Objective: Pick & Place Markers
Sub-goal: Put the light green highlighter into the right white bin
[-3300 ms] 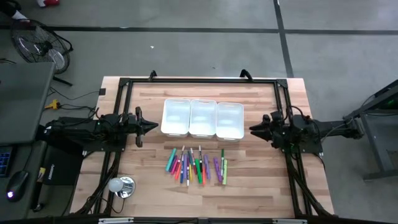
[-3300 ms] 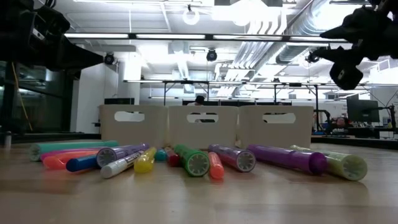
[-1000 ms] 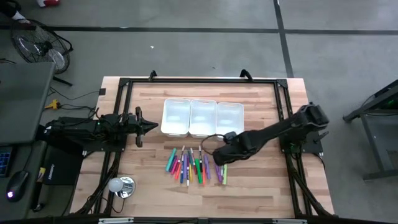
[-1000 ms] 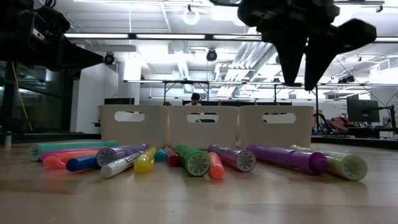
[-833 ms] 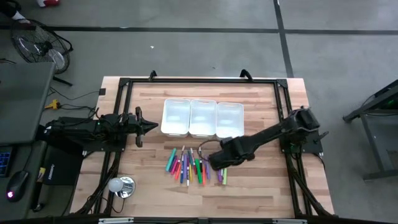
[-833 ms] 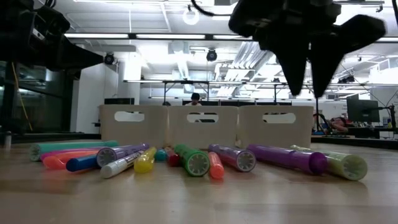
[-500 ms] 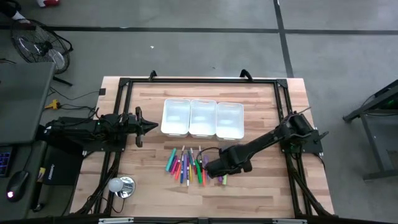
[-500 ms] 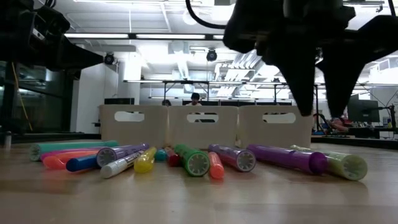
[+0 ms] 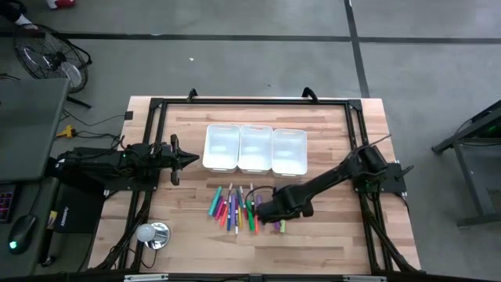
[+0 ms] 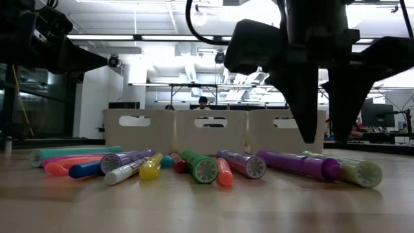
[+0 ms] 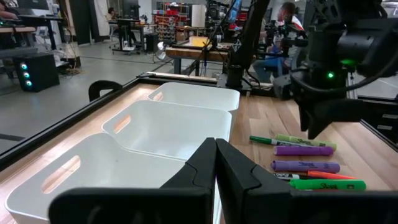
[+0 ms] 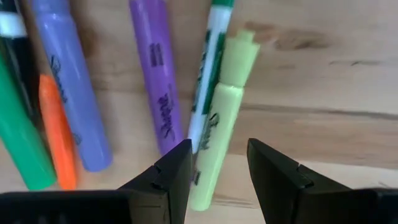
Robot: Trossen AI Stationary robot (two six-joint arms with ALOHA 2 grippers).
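While poised, right end effector (image 12: pixel 217 171) astride yellow-green marker (image 12: pixel 221 127)

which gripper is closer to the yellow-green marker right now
Right. The right gripper hangs open just above the yellow-green marker, fingers straddling it. The left gripper waits shut at the table's left side, beside the bins.

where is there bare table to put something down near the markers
Bare wood lies between the markers and the table's near edge, and right of the bins. It is crowded where the open right gripper hangs over the markers' right end.
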